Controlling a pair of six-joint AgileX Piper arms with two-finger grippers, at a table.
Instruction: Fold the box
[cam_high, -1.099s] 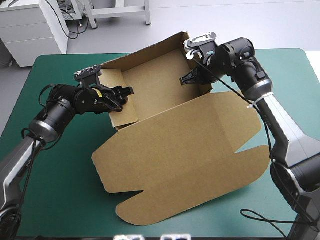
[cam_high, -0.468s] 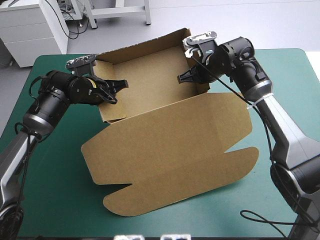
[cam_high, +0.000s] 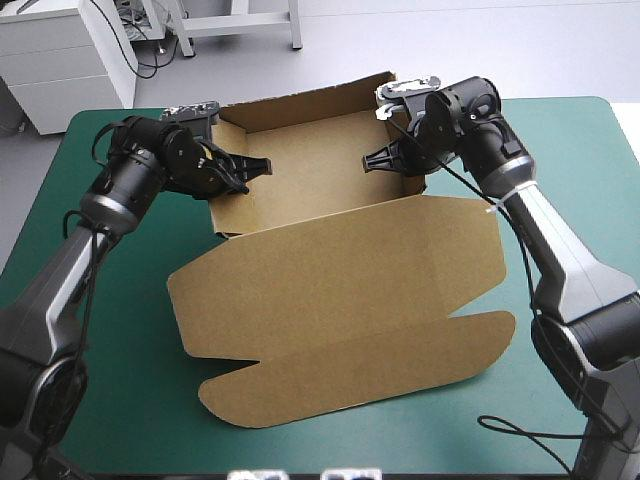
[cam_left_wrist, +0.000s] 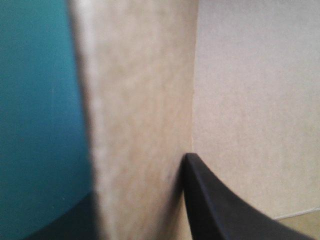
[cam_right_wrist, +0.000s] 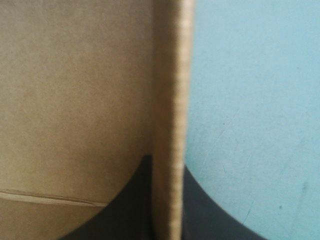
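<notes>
Most of what we see from above is the teal-green cover (cam_high: 110, 370). Above it the brown box (cam_high: 300, 160) is held up as an open tray between the two grippers, with its lid (cam_high: 340, 310) open on the near side of both.

Only the high view gives us the whole shape and the arms. The left arm (cam_high: 110, 200) comes in bent at the elbow, its wrist turned toward the tray. The left gripper (cam_high: 252, 168) is at the tray's left wall (cam_high: 232, 210). The right arm (cam_high: 540, 230) rises along the table's right side and curls back at the wrist. That sets the right gripper (cam_high: 375, 160) pointing into the tray at the right wall (cam_high: 405, 183).

Only the wrist views show us the grip. From the right wrist, the right wall stands edge-on between two black fingers (cam_right_wrist: 125, 215), one inside the tray and one outside over the cover. They are pinched nearly closed on the board. From the left wrist, the left wall runs edge-on ahead of the gripper. One black finger (cam_left_wrist: 225, 210) lies against its inner face, and the outer side is in shadow. We read this gripper as narrow too, clamped on the wall.
</notes>
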